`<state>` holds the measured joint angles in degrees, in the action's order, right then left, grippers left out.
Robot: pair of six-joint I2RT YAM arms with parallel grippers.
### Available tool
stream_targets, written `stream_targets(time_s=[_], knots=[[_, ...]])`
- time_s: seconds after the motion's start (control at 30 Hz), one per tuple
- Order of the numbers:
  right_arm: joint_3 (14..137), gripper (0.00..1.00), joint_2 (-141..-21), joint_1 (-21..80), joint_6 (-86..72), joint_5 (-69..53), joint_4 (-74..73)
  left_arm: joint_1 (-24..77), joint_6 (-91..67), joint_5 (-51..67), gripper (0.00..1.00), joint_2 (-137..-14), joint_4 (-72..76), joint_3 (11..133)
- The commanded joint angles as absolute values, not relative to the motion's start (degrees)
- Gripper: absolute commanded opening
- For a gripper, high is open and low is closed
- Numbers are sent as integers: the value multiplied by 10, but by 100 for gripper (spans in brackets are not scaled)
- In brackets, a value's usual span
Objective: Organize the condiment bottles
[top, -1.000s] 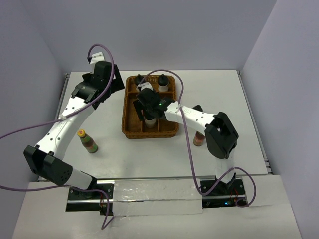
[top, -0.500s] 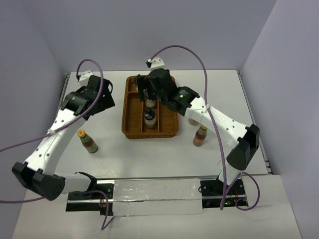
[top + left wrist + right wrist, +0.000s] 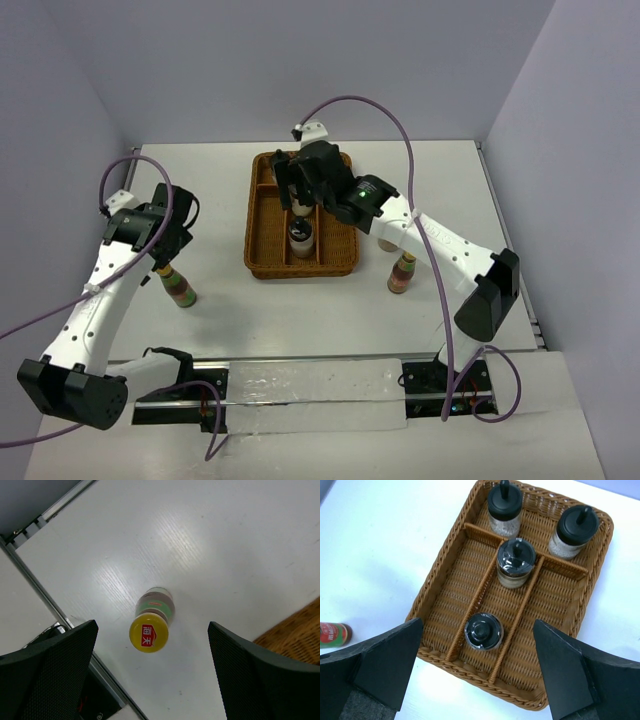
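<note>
Toward 8 o'clock from the brown wicker tray, a slim reddish-brown bottle with a yellow cap stands upright on the white worktop. The left tool hangs directly above it, jaws spread fully wide and gripping nothing. In the left wrist view the cap shows between the two black fingers and touches neither. A second slim bottle stands upright on the worktop at about 4 o'clock from the tray. Four squat whitish bottles with black caps sit inside the tray. Two share the cross compartment at its 12 o'clock end: a first squat bottle on the 9 o'clock side and a second squat bottle on the 3 o'clock side. In the middle long lane, a third squat bottle stands at the lane's 12 o'clock end and a fourth squat bottle toward 6 o'clock. The right tool hovers over the tray, its jaws also wide apart and empty.
</note>
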<state>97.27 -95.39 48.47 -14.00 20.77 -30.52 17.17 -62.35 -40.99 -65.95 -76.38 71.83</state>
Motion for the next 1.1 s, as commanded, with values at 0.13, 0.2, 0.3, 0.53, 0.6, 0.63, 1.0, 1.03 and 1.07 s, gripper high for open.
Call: stream_targets(time_s=[0.13, 0.2, 0.3, 0.53, 0.6, 0.63, 1.0, 1.03, 1.07], knots=[[962, 99, -939, 486, -134, 204, -301, 151, -625, -368, 99, -651, -731, 668], [964, 99, -940, 487, -134, 202, -301, 151, -630, -365, 99, -651, -730, 662], [965, 99, -944, 486, -135, 200, -301, 151, -635, -361, 97, -648, -726, 641], [975, 99, -954, 486, -138, 195, -307, 151, -631, -358, 82, -625, -694, 613], [979, 99, -957, 487, -140, 192, -308, 151, -627, -362, 80, -626, -688, 615], [980, 99, -958, 487, -140, 190, -308, 151, -624, -366, 77, -628, -686, 615], [978, 99, -966, 487, -141, 185, -311, 151, -603, -385, 72, -644, -664, 616], [978, 99, -968, 487, -142, 184, -312, 151, -602, -388, 72, -646, -663, 616], [979, 99, -969, 487, -142, 183, -313, 151, -601, -392, 71, -648, -663, 617]])
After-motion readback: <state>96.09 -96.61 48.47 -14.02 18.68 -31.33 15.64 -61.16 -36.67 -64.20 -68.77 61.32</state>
